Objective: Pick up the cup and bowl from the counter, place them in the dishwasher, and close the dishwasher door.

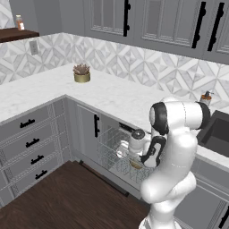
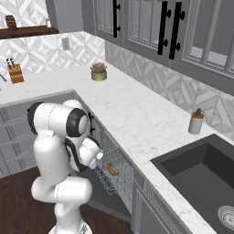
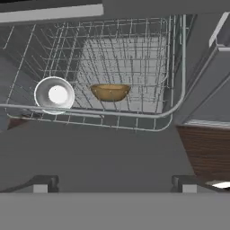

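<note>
Ahead of the spread, empty gripper, the cup sits to the left in the wire rack, apparently mouth-up, with the bowl just right of centre. With both loaded, the rack is best pushed in before the dishwasher door, lying below the gripper, is lifted squarely.

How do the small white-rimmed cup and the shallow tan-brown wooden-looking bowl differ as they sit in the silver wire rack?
The cup shows a white inside and rim; the bowl is tan-brown. The cup's mouth faces the hand camera; the bowl shows its side. Both sit in the wire rack, apart.
</note>
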You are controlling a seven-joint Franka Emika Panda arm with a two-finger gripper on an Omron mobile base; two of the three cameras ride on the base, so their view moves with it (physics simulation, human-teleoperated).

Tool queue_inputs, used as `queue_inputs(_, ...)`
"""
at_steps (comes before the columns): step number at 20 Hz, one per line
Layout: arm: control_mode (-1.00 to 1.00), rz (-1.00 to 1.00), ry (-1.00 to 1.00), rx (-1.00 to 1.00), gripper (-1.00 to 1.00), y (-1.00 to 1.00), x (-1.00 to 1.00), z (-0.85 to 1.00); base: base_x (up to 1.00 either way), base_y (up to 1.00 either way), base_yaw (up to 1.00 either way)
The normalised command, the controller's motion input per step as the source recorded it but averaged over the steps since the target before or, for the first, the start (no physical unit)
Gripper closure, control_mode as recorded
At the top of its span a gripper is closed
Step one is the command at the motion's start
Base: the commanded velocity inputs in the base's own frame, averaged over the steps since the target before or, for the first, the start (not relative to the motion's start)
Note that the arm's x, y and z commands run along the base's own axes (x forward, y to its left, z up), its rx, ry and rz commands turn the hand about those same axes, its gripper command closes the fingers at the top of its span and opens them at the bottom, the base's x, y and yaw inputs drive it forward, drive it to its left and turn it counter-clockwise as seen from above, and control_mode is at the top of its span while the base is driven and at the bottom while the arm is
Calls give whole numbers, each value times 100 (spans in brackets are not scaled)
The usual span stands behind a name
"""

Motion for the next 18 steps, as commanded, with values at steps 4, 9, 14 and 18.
queue_inputs(4, -100, -5, 23, 0, -100, 40, 1, 79, 0, 0, 0)
queue_inputs(9, -100, -1, 19, -1, -100, 10, 50, -18, 0, 0, 0)
queue_inputs(14, -100, 0, 3, 0, -100, 12, 26, -28, 0, 0, 0)
queue_inputs(18, -100, -1, 0, 0, -100, 24, 11, -49, 0, 0, 0)
